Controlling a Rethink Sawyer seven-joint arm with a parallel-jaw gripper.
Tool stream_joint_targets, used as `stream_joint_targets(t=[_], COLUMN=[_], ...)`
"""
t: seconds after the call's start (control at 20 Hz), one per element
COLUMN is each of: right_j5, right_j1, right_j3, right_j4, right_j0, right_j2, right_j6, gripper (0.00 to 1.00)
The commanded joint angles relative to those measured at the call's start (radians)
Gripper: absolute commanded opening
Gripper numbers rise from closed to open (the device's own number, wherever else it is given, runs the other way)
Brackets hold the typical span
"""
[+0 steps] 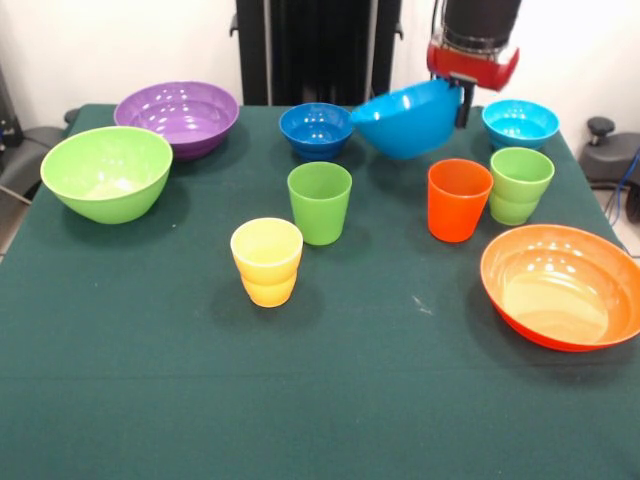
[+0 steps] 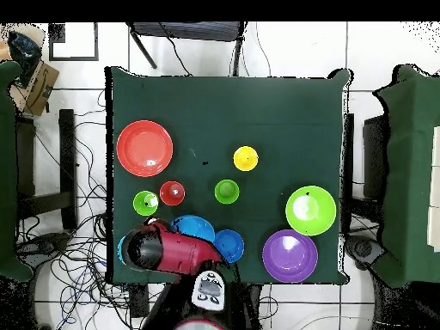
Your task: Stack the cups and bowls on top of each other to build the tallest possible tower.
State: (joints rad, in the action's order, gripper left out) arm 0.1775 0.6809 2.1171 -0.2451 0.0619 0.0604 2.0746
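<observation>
Pretty bright, even light from overhead here. The glossy bowls catch it: white glints inside the purple bowl [image 1: 177, 115] and the orange bowl [image 1: 560, 285]. Shadows on the green counter [image 1: 150, 380] are soft and short (sitting close under each cup). Front view looks reasonably crisp; white wall behind is nearly blown out.

four cups [image 1: 320, 203] mid-table, five bowls [image 1: 106, 172] around them, sixth bowl [image 1: 408, 118] tilted, raised at gripper [image 1: 463, 100], far side
</observation>
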Motion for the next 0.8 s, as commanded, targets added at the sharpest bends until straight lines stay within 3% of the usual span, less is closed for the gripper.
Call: stream_joint_targets(t=[0.05, 0.35, 0.8], right_j5=[0.239, 0.365, 0.401], right_j1=[0.107, 0.103, -0.049], right_j3=[-0.056, -0.153, -0.382], right_j4=[0.067, 0.115, 0.182], right_j0=[-0.008, 0.004, -0.015], right_j2=[-0.006, 0.052, 0.101], right_j6=[0.016, 0.017, 0.026], gripper=[0.00, 0.00, 0.00])
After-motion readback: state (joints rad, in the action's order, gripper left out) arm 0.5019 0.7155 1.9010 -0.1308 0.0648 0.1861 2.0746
